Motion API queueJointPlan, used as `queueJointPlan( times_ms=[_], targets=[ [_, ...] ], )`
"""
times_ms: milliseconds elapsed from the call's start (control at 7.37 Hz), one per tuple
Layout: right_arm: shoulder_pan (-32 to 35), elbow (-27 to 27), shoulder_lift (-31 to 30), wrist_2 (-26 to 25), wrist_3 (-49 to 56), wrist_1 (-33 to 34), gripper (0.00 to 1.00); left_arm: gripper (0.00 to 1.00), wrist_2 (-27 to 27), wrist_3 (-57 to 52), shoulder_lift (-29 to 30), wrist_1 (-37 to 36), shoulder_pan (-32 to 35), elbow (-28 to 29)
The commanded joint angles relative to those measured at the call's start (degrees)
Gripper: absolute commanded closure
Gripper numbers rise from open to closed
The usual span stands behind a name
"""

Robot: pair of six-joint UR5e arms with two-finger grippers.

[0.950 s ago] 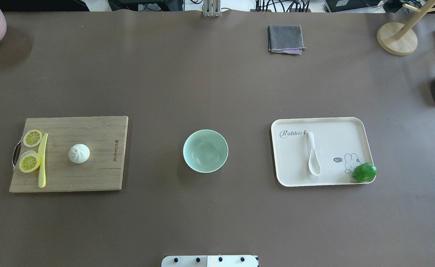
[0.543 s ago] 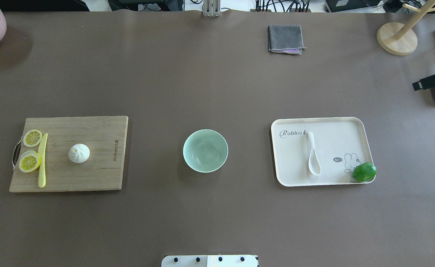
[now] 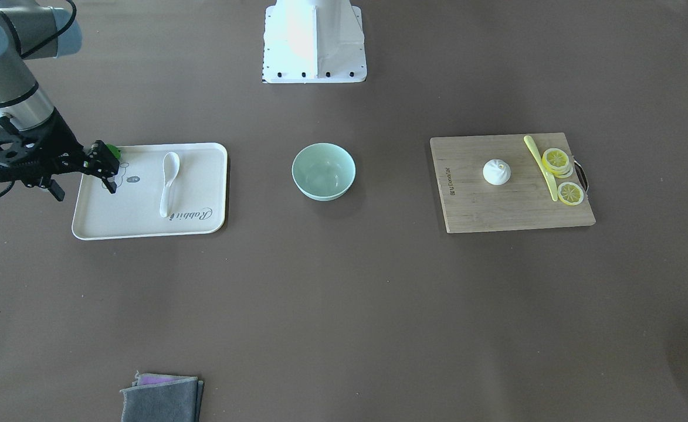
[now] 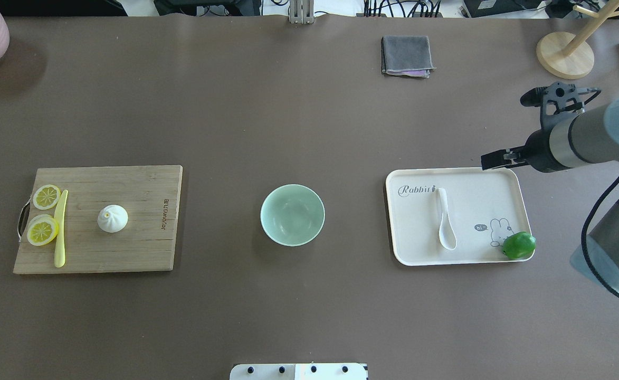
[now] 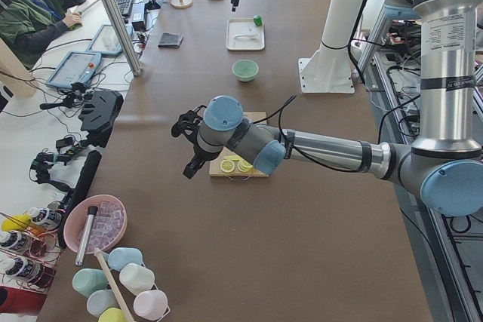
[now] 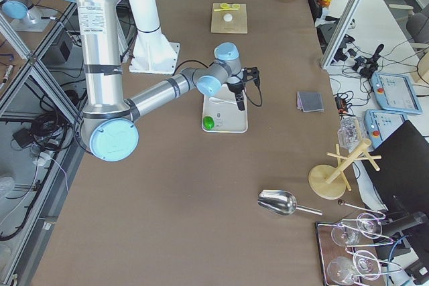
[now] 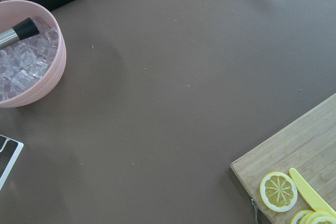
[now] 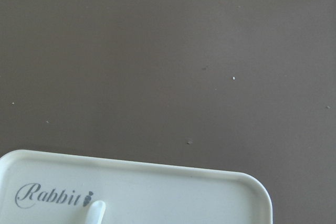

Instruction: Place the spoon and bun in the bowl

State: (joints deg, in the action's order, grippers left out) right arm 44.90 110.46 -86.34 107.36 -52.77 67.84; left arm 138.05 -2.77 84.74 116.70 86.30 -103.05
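The white spoon (image 4: 445,221) lies on a cream tray (image 4: 478,200), scoop toward the robot; it also shows in the front view (image 3: 169,179), and its handle tip shows in the right wrist view (image 8: 93,211). The white pleated bun (image 4: 112,218) sits on a wooden cutting board (image 4: 130,248). The mint-green bowl (image 4: 292,214) stands empty between them. My right gripper (image 4: 486,161) hovers over the tray's far right corner and looks open and empty (image 3: 106,170). My left gripper (image 5: 189,164) shows only in the exterior left view, beyond the board's outer end; it is empty, but I cannot tell whether it is open or closed.
A green lime (image 4: 518,245) sits on the tray's near right corner. Lemon slices (image 4: 43,230) and a yellow knife (image 4: 60,232) lie on the board's left end. A grey cloth (image 4: 407,55), a wooden stand (image 4: 564,54) and a pink ice bowl (image 7: 26,61) stand at the table's edges.
My right arm has come in from the right edge, and its gripper has moved left to the tray's far right corner. Spoon, bun and bowl have not moved.
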Motion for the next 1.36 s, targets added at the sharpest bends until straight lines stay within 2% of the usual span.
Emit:
queueJointPlan(
  times_ms=[0, 271, 407, 543, 679, 814, 1086, 1221],
  targets=[
    [-9.89, 0.10, 0.29, -9.33, -11.33, -0.08, 0.04, 0.01, 0.11, 0.14, -0.01, 0.28, -0.08, 0.04],
    [-16.49, -1.03, 0.47, -16.54, -19.09, -1.82, 0.05, 0.01, -0.15, 0.05, -0.01, 0.28, -0.08, 0.04],
    [-18.08, -2.09, 0.47, -17.53, -20.95, -4.79, 0.12, 0.01, -0.24, 0.05, -0.01, 0.28, -0.08, 0.04],
    [-18.97, -2.88, 0.73, -18.75, -21.92, -5.17, 0.24, 0.01, -0.24, 0.05, -0.01, 0.28, -0.08, 0.04],
    [-19.06, -3.32, 0.82, -18.85, -21.93, -5.17, 0.42, 0.01, -0.15, 0.05, -0.10, 0.37, -0.08, 0.04],
    [-19.15, -4.02, 0.82, -18.85, -21.85, -5.26, 0.48, 0.01, -0.15, -0.04, -0.18, 0.46, -0.17, 0.04],
    [-19.06, -4.47, 1.69, -18.85, -21.58, -5.00, 0.55, 0.01, -0.15, -0.04, -0.45, 0.54, -0.17, 0.04],
    [-19.06, -4.47, 1.96, -18.85, -21.67, -5.00, 0.78, 0.01, -0.15, -0.04, -0.45, 0.55, -0.17, 0.04]
  ],
)
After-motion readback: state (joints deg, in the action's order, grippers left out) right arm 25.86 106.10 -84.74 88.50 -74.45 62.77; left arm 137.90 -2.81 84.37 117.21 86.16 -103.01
